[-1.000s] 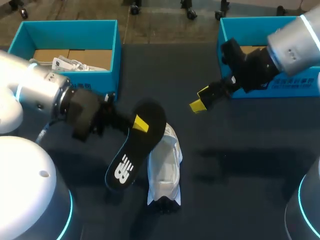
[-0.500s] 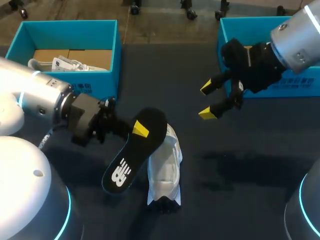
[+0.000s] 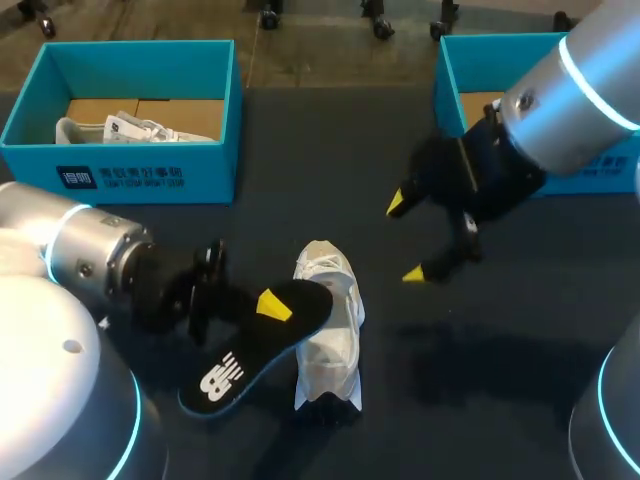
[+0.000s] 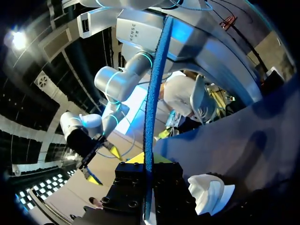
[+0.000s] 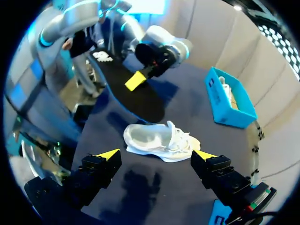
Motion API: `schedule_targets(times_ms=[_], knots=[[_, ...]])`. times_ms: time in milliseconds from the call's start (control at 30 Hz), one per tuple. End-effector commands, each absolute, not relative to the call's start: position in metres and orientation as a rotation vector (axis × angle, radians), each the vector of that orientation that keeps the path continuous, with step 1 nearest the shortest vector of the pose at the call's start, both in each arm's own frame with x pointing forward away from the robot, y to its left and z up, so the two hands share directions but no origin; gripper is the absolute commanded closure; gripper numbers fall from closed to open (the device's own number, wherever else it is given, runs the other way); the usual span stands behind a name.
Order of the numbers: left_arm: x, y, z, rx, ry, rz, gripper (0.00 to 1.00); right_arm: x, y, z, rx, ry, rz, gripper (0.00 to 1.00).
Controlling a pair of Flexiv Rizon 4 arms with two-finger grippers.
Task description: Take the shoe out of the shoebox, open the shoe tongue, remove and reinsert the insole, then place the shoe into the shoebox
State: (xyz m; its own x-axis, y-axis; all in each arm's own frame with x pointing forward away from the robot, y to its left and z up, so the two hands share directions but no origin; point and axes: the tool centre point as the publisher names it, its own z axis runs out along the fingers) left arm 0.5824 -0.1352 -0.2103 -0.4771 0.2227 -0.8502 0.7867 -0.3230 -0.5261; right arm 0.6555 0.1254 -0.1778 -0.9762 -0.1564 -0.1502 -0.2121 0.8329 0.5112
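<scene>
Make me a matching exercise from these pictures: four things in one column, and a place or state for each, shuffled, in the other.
Column one:
1. insole
2. white shoe
3. left shoebox
4. right gripper

Column two:
A. open, above the table, holding nothing
B. lying on the table, out of the boxes
C. clamped in the left gripper
D. holds a second shoe

Pairs: 1-C, 2-B, 3-D, 4-A

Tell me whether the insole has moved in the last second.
Yes. The insole, in the left gripper, has swung down toward the near edge, beside the unmoved white shoe.
</scene>
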Motion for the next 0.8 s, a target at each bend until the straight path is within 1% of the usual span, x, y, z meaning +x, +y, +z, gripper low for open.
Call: schedule_targets(times_ms=[33, 167, 233, 433, 800], knots=[[0.584, -0.137, -0.212, 1.295, 1.501, -1.857, 1.00, 0.662, 0.130, -0.175, -0.366, 2.922, 0.793, 0.00], [0.584, -0.137, -0.212, 1.295, 1.501, -1.857, 1.00, 0.662, 0.130, -0.175, -0.366, 2.922, 0.793, 0.00], [0.580, -0.146, -0.223, 1.292, 1.501, -1.872, 1.00, 0.662, 0.131, -0.178, -0.403, 2.878, 0.815, 0.00], [0.566, -0.157, -0.234, 1.258, 1.467, -1.937, 1.00, 0.651, 0.143, -0.206, -0.544, 2.807, 0.809, 0.00], [0.553, -0.163, -0.250, 1.151, 1.503, -1.965, 1.00, 0.644, 0.154, -0.244, -0.606, 2.773, 0.803, 0.00]])
